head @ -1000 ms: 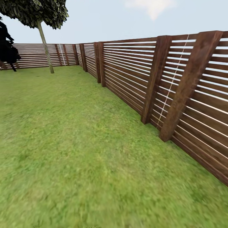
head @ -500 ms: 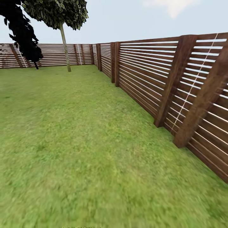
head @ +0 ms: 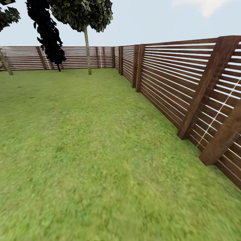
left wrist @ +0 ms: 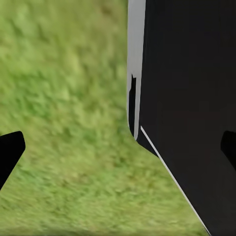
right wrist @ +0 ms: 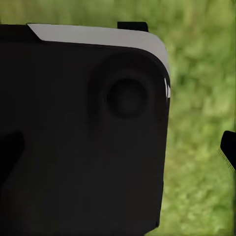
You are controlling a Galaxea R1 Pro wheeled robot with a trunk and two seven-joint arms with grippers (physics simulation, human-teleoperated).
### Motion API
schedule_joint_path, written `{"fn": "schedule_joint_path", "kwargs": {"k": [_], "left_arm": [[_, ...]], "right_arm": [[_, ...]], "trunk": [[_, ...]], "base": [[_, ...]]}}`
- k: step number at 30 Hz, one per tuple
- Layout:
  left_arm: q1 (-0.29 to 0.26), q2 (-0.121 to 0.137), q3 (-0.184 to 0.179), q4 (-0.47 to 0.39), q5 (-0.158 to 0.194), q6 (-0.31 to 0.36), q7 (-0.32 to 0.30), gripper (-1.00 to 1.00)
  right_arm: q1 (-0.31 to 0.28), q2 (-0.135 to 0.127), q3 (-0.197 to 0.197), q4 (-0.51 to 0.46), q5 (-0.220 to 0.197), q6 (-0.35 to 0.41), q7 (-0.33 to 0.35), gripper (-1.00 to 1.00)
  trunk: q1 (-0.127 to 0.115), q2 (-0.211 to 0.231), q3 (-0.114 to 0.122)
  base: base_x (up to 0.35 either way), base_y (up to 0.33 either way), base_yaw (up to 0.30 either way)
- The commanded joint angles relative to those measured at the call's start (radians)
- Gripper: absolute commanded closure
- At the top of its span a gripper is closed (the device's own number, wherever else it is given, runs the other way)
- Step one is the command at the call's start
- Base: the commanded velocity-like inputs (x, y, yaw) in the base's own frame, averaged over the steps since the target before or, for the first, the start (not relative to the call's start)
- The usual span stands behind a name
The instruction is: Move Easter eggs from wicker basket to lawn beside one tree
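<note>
The lawn (head: 83,150) stretches ahead as mottled green grass. A tree (head: 87,53) with a pale leaning trunk and a dark leafy crown stands at the far end, close to the fence corner. The eggs and the wicker basket are out of view. In the left wrist view my left gripper (left wrist: 118,152) is open over grass, its black fingertips (left wrist: 10,152) far apart, with my dark body panel (left wrist: 191,98) beside it. In the right wrist view my right gripper (right wrist: 118,152) is open with nothing in it, one fingertip (right wrist: 228,147) showing against grass.
A brown slatted wooden fence (head: 187,87) with thick posts runs along the right side and across the back. A dark-leaved bush or tree (head: 47,36) and another leaning trunk (head: 5,63) stand at the far left.
The whole head view has shifted: the camera has turned left, so fence and tree now sit further right in the picture, and a second trunk has come in at the left.
</note>
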Motion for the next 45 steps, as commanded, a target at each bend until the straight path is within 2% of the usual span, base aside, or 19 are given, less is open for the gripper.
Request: {"fn": "schedule_joint_path", "kwargs": {"k": [1, 30, 45], "left_arm": [[0.001, 0.0, 0.001, -0.002, 0.0, -0.001, 0.0, -1.0], [0.001, 0.0, 0.001, -0.002, 0.0, -0.001, 0.0, -1.0], [0.001, 0.0, 0.001, -0.002, 0.0, -0.001, 0.0, -1.0]], "right_arm": [[0.0, 0.0, 0.0, 0.001, 0.0, -0.003, 0.0, -1.0], [0.0, 0.0, 0.0, 0.001, -0.002, -0.003, 0.007, -1.0], [0.0, 0.004, 0.0, 0.002, -0.001, -0.004, 0.007, -1.0]], "trunk": [[0.0, 0.0, -0.001], [0.0, 0.0, -0.001], [0.0, 0.0, 0.008]], "base": [[0.0, 0.0, 0.284], [0.0, 0.0, 0.286], [0.0, 0.0, 0.149]]}}
